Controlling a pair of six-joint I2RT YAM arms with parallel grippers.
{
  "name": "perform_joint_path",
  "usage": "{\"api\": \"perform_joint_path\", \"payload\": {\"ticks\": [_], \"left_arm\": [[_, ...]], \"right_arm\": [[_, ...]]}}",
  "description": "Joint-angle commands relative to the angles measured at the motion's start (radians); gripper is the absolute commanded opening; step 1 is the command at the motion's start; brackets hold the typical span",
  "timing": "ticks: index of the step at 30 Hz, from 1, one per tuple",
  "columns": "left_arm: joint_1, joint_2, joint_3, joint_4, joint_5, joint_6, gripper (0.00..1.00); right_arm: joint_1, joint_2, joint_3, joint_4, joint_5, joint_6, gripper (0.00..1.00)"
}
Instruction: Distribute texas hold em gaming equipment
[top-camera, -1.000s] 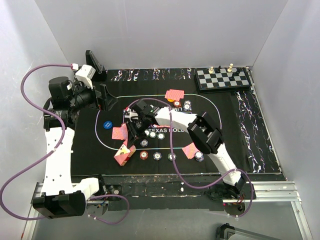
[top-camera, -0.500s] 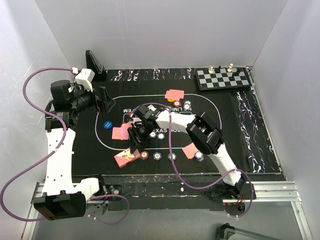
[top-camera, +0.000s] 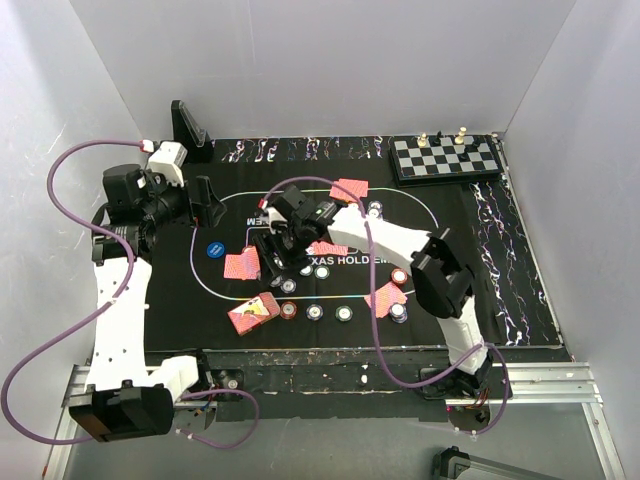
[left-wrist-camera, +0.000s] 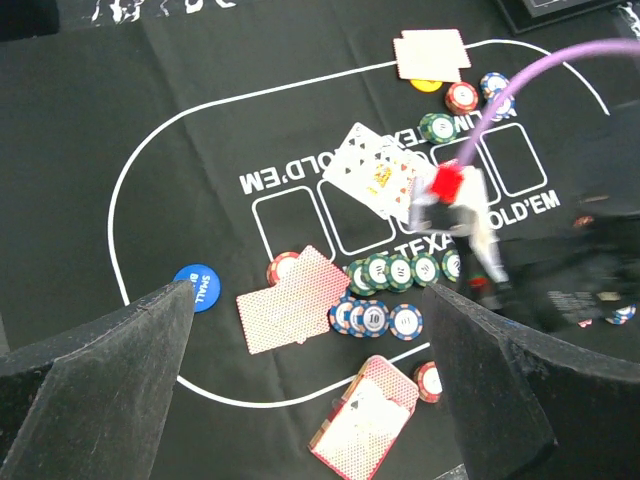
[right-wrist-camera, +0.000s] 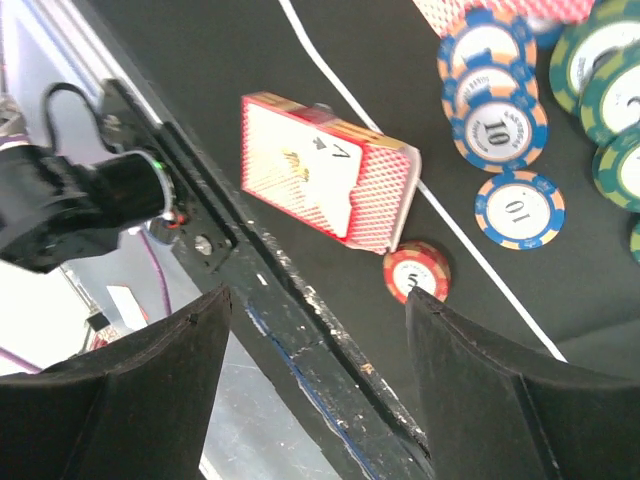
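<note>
Over the left end of the black felt mat (left-wrist-camera: 200, 120), the left gripper (left-wrist-camera: 308, 320) holds its matte fingers wide apart near a round blue plastic disc (left-wrist-camera: 195, 287) lettered "SMALL". Nearer the mat's middle, the right gripper (right-wrist-camera: 318, 300) gapes empty. A rectangular red-patterned card stack (right-wrist-camera: 330, 180) and striped round chips (right-wrist-camera: 520, 210) marked "10" lie toward the mat's front edge.

You are looking at a robot test cell in a lab, not a card room. Plain white panel walls (top-camera: 300, 60) box the black counter (top-camera: 330, 362) in on three sides. A white left robot arm (top-camera: 118, 310) and a white right robot arm (top-camera: 385, 235) rise from a bare aluminium rail (top-camera: 560, 378) at its near edge, trailing loose purple cables (top-camera: 53, 195). A black felt poker mat (top-camera: 450, 230), red-backed playing cards (top-camera: 241, 265), round poker chips (top-camera: 315, 312) and a black-and-white chessboard (top-camera: 445, 157) are laid out on it.
</note>
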Motion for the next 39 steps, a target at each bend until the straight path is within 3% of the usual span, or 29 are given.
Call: {"api": "perform_joint_path", "payload": {"ticks": [1, 7, 15, 19, 22, 26, 31, 33, 36, 39], "left_arm": [[0.011, 0.005, 0.009, -0.006, -0.073, -0.011, 0.98], [0.010, 0.001, -0.034, -0.012, -0.178, -0.045, 0.98], [0.010, -0.050, -0.172, 0.055, -0.294, -0.103, 0.98], [0.010, -0.099, -0.302, 0.188, -0.270, -0.097, 0.98], [0.011, -0.104, -0.375, 0.291, -0.279, -0.122, 0.98], [0.011, -0.038, -0.386, 0.328, -0.270, -0.143, 0.98], [0.010, 0.047, -0.419, 0.408, -0.204, -0.106, 0.98], [0.010, 0.050, -0.474, 0.513, -0.193, -0.117, 0.98], [0.010, 0.054, -0.563, 0.719, -0.162, -0.100, 0.98], [0.010, 0.110, -0.600, 0.847, -0.220, -0.143, 0.98]], "right_arm": [[-0.012, -0.150, 0.110, -0.071, 0.059, -0.053, 0.79], [-0.106, -0.343, -0.010, -0.106, 0.160, -0.050, 0.79], [-0.353, -0.743, -0.457, -0.007, 0.212, -0.011, 0.80], [-0.469, -0.908, -0.610, 0.012, 0.443, -0.010, 0.86], [-0.544, -0.998, -0.698, 0.047, 0.764, 0.039, 0.94], [-0.707, -1.019, -0.728, 0.033, 0.888, 0.061, 0.94], [-0.753, -1.032, -0.952, 0.365, 1.088, -0.114, 0.94], [-0.775, -1.011, -1.011, 0.484, 1.132, -0.169, 0.94], [-0.831, -0.985, -1.086, 0.622, 1.100, -0.108, 0.94], [-0.859, -1.000, -1.237, 0.968, 1.050, -0.192, 0.94]]}}
